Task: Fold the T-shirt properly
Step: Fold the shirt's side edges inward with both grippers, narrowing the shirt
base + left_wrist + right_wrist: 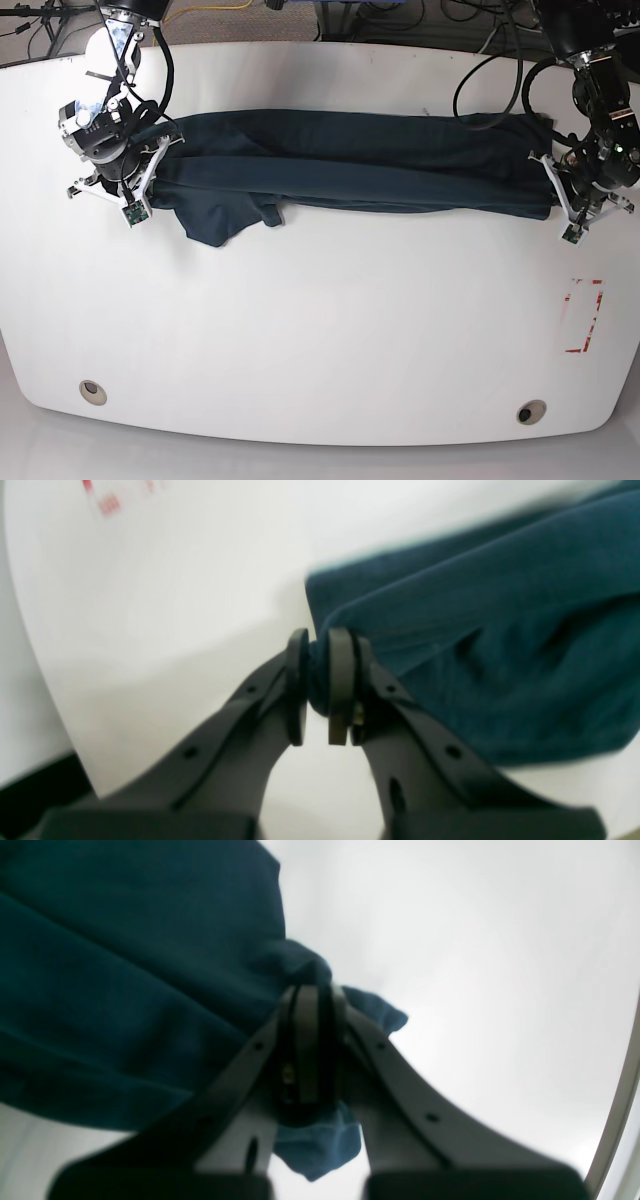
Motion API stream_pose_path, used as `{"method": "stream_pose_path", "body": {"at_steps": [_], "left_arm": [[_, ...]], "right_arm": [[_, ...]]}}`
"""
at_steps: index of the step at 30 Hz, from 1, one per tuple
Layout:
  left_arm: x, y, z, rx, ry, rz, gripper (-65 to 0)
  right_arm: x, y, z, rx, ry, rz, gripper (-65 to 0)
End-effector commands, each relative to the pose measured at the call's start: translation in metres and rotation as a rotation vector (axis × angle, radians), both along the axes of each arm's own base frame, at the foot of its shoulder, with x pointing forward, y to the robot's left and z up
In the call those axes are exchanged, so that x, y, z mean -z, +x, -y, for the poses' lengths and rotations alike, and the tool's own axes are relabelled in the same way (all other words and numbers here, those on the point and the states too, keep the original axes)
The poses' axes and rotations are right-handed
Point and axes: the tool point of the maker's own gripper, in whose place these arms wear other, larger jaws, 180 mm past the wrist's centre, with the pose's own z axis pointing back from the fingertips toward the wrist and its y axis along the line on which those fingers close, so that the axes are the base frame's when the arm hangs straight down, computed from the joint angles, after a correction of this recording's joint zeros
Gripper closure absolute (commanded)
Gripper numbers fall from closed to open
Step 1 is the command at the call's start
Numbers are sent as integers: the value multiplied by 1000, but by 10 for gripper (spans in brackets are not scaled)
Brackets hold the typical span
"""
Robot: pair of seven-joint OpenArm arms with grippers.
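Left fingers [341, 680]: clenched on a bunched corner of the T-shirt [500, 645], cloth seen pinched between the pads of the left gripper [320, 690].
Right fingers [305, 1055]: clamped tight by the right gripper [312, 1060] on a gathered edge of the shirt, a lighter blue flap being left hanging below the pads.
T-shirt: stretched as a long folded band between the two grips, a sleeve being spread on the table [320, 330] just beside the right fingers.
Red outline [584, 316]: printed on the tabletop near the left fingers.
Containers: none seen.
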Motion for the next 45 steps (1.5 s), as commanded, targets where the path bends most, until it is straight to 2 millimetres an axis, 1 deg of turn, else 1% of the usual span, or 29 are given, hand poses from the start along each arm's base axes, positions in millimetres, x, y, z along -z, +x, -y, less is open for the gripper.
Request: {"method": "stream_pose_path", "body": {"at_steps": [1, 7, 10, 11, 14, 16, 17, 19, 20, 21, 22, 23, 24, 25, 27, 29, 33, 35, 37, 38, 39, 40, 41, 43, 44, 45], "left_arm": [[-8, 0, -8, -1, 30, 16, -49], [2, -10, -8, 0, 29, -17, -50], [7, -16, -7, 3, 28, -35, -54], [7, -17, -7, 3, 28, -38, -63], [9, -17, -4, 13, 30, -46, -131], [11, -17, 0, 29, 29, -53, -197], [12, -17, 3, 38, 29, -58, -240], [13, -16, 7, 51, 29, -58, -306], [13, -15, 9, 59, 29, -59, -340], [13, -14, 11, 65, 29, -58, -365], [13, -14, 13, 70, 27, -58, -382], [12, -12, 14, 75, 25, -53, -385], [11, -10, 16, 79, 22, -47, -385], [2, -1, 20, 89, 27, -18, -385], [-11, 8, 23, 99, 43, 16, -385], [-23, 14, 27, 105, 57, 40, -385], [-42, 28, 42, 97, 29, 86, -385], [-46, 32, 44, 96, 18, 93, -385], [-47, 36, 45, 95, 11, 97, -385], [-45, 36, 44, 92, 11, 90, -385], [-38, 34, 42, 83, 11, 68, -385], [-32, 33, 43, 77, 3, 53, -385], [-18, 31, 46, 64, -19, 17, -385], [-5, 27, 44, 39, -27, -20, -383], [3, 25, 41, 29, -24, -41, -383], [10, 20, 38, 21, -18, -66, -383]], "right_arm": [[-7, 3, 1, -1, -9, 29, 0], [1, -7, 2, 0, -9, -2, -2], [3, -8, 0, 1, -5, -5, -2], [4, -9, 0, 1, -4, -8, -2], [8, -14, 0, 0, -4, -24, -17], [9, -16, -1, 0, -2, -29, -75], [8, -16, -1, 0, -3, -27, -130], [8, -17, -1, -1, -4, -27, -233], [7, -16, -1, -2, -2, -24, -306], [6, -16, -2, -4, -3, -21, -358], [1, -15, -3, -8, -7, -6, -425], [-3, -13, -4, -11, -11, 8, -485], [-6, -13, -4, -13, -13, 14, -510], [-9, -11, -8, -19, -10, 26, -561], [-10, -10, -15, -17, 9, 38, -582], [-11, -7, -19, -7, 26, 49, -582], [-20, 6, -22, -3, 39, 87, -582], [-18, 7, -26, -5, 52, 84, -577], [-15, 8, -34, 2, 85, 86, -545], [-13, 9, -37, 10, 99, 88, -512], [-9, 9, -41, 16, 115, 79, -468], [-7, 8, -41, 20, 121, 73, -442], [0, 7, -42, 24, 131, 54, -368], [7, 5, -42, 24, 141, 36, -270], [12, 2, -42, 28, 148, 19, -197], [17, -1, -42, 30, 152, 5, -151]]}}
